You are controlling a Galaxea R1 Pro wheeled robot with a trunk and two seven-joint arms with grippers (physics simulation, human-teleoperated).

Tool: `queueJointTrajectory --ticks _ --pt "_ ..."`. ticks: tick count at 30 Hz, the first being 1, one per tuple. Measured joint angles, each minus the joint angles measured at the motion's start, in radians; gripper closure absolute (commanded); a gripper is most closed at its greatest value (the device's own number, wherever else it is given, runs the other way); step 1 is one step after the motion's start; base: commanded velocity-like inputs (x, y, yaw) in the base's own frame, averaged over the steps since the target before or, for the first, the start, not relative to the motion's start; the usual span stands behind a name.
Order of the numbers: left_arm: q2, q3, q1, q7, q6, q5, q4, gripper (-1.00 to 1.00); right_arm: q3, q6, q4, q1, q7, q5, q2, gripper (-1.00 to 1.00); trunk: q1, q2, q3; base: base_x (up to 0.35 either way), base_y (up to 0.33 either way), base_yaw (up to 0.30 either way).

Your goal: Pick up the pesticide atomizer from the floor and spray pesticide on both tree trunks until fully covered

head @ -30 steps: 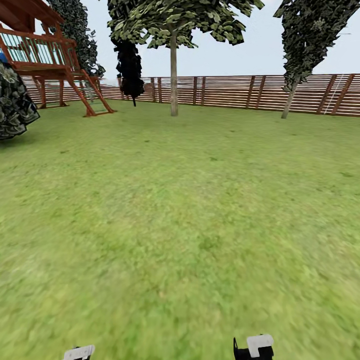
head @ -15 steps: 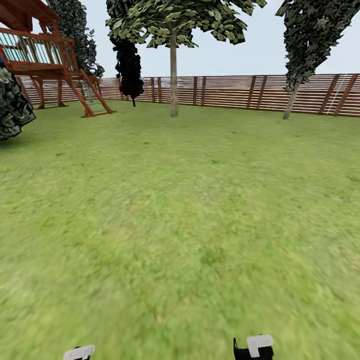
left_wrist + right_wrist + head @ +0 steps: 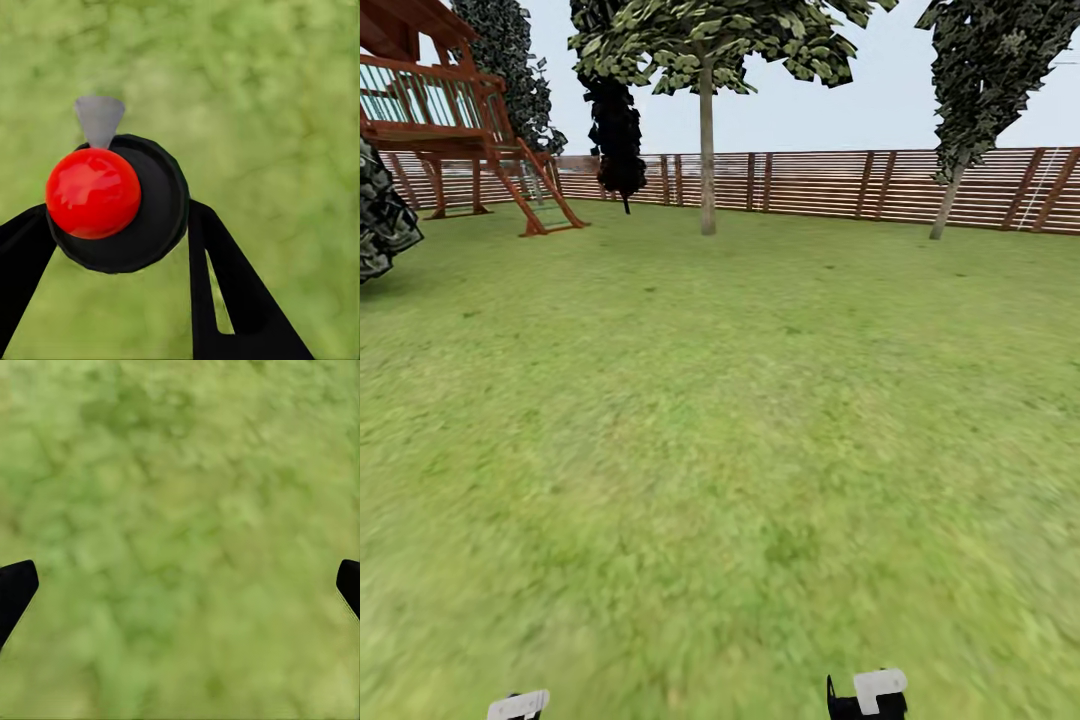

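Observation:
The pesticide atomizer (image 3: 112, 199) is seen from above in the left wrist view: a red top, a dark round body and a pale trigger (image 3: 99, 118). My left gripper (image 3: 120, 225) is shut on it, with a black finger (image 3: 221, 289) against each side, and it hangs over grass. A tree (image 3: 706, 60) with a bare pale trunk (image 3: 706, 160) stands far ahead by the fence. My right gripper (image 3: 180, 585) is open over bare lawn, its fingertips (image 3: 15, 589) far apart. Both wrists peek in at the head view's lower edge, left (image 3: 518, 705) and right (image 3: 868, 692).
Green lawn (image 3: 720, 420) stretches ahead to a slatted reddish-brown fence (image 3: 840, 185). A wooden play structure (image 3: 450, 110) stands at far left, with a dark shrub (image 3: 380, 215) at the left edge. Dark conifers (image 3: 615, 130) (image 3: 980, 70) rise by the fence.
The whole head view has shifted slightly: the shrub slid further off the left edge and the fence line sits a little differently. Both arms hold the same pose.

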Motion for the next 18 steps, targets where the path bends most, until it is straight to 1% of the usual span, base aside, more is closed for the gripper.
queueJointTrajectory --ticks 18 --pt "0.000 0.000 0.000 0.000 0.000 0.000 0.000 1.00 0.000 0.000 0.000 0.000 0.000 0.000 0.000 -1.00 0.000 0.000 0.000 0.338 0.000 0.000"
